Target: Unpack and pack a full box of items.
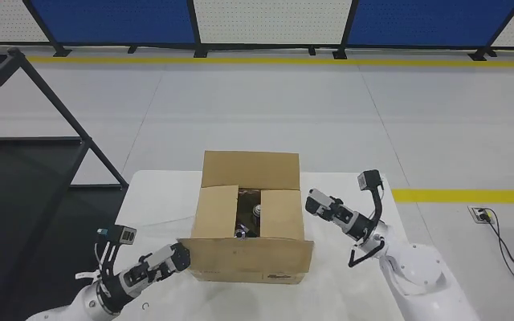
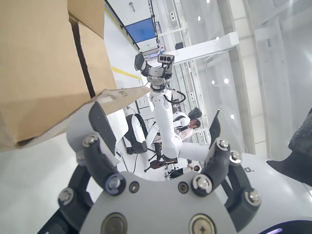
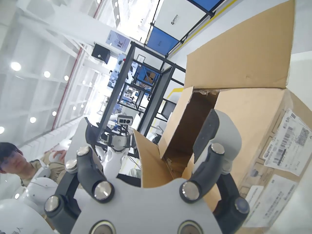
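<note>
- Left gripper [image 2: 156, 115], fingers apart, sits at the cardboard box's [image 1: 249, 258] near left corner.
- Right gripper [image 3: 151, 127], fingers also spread, is beside the box with nothing between them, so I judge this arm nearer for lifting.
- Box rests mid-table [image 1: 161, 193], with items [image 1: 255, 215] showing through the gap.

1. Beside the right gripper [image 1: 312, 201], the gap between the folded flaps of the box [image 1: 250, 249] shows dark items [image 1: 255, 215], too small to name.
2. In the right wrist view, a flap [image 3: 151, 161] standing beyond the fingers leaves the shadowed inside of the box in view.
3. Ahead of the left gripper [image 2: 156, 113], the box runs off the picture's edge.
4. Beside that gripper's outer finger, a dark shape [image 2: 302, 132] is cut off by the edge; I cannot tell what it is.
</note>
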Controlling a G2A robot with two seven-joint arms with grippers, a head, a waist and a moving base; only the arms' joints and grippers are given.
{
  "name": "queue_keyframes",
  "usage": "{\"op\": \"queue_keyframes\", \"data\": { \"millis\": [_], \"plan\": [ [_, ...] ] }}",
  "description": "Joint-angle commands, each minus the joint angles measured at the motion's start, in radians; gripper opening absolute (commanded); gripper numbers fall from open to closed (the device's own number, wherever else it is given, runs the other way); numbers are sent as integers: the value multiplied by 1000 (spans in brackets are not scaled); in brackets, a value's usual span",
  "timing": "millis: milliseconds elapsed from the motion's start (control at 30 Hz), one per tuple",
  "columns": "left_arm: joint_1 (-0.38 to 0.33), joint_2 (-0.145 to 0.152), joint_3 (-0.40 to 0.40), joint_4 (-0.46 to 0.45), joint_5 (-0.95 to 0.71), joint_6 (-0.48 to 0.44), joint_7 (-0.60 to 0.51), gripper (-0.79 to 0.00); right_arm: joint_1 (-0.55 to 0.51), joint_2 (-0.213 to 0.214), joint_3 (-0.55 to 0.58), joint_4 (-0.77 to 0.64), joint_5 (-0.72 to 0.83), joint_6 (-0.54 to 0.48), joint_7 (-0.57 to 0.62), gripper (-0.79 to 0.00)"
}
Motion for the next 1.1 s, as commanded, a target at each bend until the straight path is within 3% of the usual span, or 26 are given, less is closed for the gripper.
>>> {"op": "queue_keyframes", "data": {
  "millis": [0, 433, 633, 767, 1067],
  "plan": [
    [-17, -2, 19, 5, -5, 19, 40, 0, 10, -1, -4, 11, -1, 14, -2, 0],
    [18, -1, 19, -14, 52, -1, 66, 0, 12, -2, -10, 19, -2, 32, -17, 0],
    [19, -3, 28, -12, 53, 14, 88, 0, 126, -29, -79, 144, 40, 69, -130, 0],
    [-12, -6, 60, 15, 47, 39, 115, 0, 202, -52, -134, 241, 65, 66, -207, 0],
    [-72, -13, 112, 53, 44, 85, 189, 0, 207, -53, -137, 249, 64, 69, -210, 0]
  ]
}}
